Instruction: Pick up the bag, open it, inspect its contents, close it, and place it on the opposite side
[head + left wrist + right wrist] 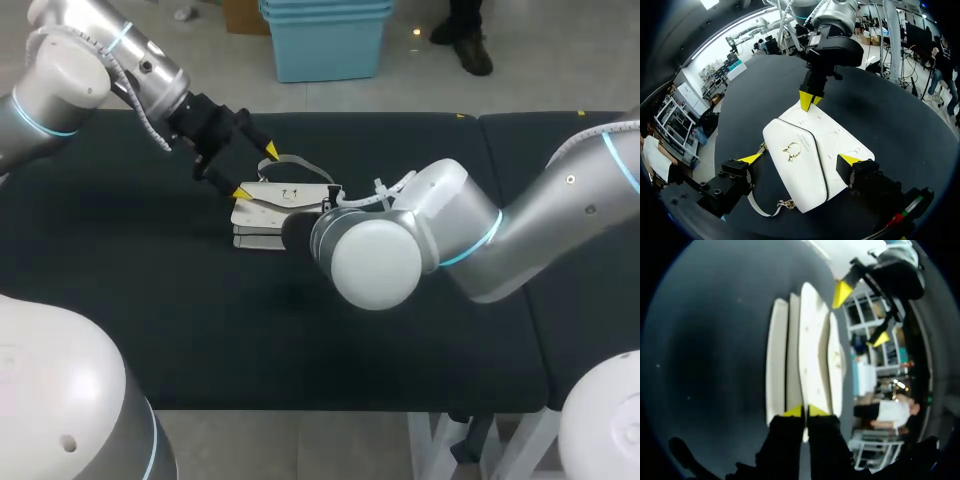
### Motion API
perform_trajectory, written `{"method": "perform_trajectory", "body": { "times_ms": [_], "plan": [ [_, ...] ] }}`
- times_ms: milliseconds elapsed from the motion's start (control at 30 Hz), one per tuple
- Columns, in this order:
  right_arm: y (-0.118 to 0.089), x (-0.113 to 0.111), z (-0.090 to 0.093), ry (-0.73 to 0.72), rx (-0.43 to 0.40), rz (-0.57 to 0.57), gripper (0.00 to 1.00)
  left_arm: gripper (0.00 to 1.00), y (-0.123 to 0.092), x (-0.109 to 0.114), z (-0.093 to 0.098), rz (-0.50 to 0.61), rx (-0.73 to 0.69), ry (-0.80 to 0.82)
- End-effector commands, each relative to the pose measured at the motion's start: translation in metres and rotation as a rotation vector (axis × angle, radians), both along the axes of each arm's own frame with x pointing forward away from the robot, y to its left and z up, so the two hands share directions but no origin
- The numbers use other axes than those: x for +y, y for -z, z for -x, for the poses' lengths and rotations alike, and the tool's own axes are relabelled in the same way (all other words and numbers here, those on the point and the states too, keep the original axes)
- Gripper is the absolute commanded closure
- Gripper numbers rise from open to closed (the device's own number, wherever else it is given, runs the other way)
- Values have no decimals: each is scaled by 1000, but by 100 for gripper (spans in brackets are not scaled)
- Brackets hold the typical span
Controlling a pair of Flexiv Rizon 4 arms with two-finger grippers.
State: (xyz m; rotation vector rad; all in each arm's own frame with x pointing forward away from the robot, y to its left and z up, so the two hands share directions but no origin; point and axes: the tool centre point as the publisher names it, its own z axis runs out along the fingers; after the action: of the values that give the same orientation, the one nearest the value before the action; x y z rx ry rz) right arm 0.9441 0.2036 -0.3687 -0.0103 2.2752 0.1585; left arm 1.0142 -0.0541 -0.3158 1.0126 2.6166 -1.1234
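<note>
White handbag (285, 205): lying flat, well in from every table (150, 320) edge.
My left claw (801, 159): spread wide, straddling the handbag, holding nothing.
My right claw (810, 99): pinched on the handbag's opposite edge.

A small white bag (810, 160) lies flat near the middle of the dark worktop (150, 300), front face up. Its flap is down, with a gold ring clasp (791, 149) at its middle and stitched seams across the body. A pale strap (760, 209) clips on with gold hardware and loops beside it.
</note>
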Motion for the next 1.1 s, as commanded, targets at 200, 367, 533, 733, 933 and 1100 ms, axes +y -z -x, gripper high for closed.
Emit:
{"method": "perform_trajectory", "body": {
  "times_ms": [200, 367, 533, 733, 933, 1100],
  "plan": [
    [3, 5, 7, 10, -28, -3, 100, 0, 3, -3, 5, 17, -63, 45],
    [4, 7, 10, 29, -33, -6, 100, 0, 0, -6, 12, 47, -165, 41],
    [4, 7, 10, 29, -33, -6, 100, 0, -9, -11, 20, 55, -280, -36],
    [4, 7, 10, 29, -33, -6, 100, 0, -11, -12, 37, 67, -389, -39],
    [4, 7, 10, 29, -33, -6, 100, 15, -3, -5, 44, 66, -402, -40],
    [4, 7, 10, 29, -33, -6, 100, 36, 5, -4, 46, 70, -397, -50]
  ]
}}
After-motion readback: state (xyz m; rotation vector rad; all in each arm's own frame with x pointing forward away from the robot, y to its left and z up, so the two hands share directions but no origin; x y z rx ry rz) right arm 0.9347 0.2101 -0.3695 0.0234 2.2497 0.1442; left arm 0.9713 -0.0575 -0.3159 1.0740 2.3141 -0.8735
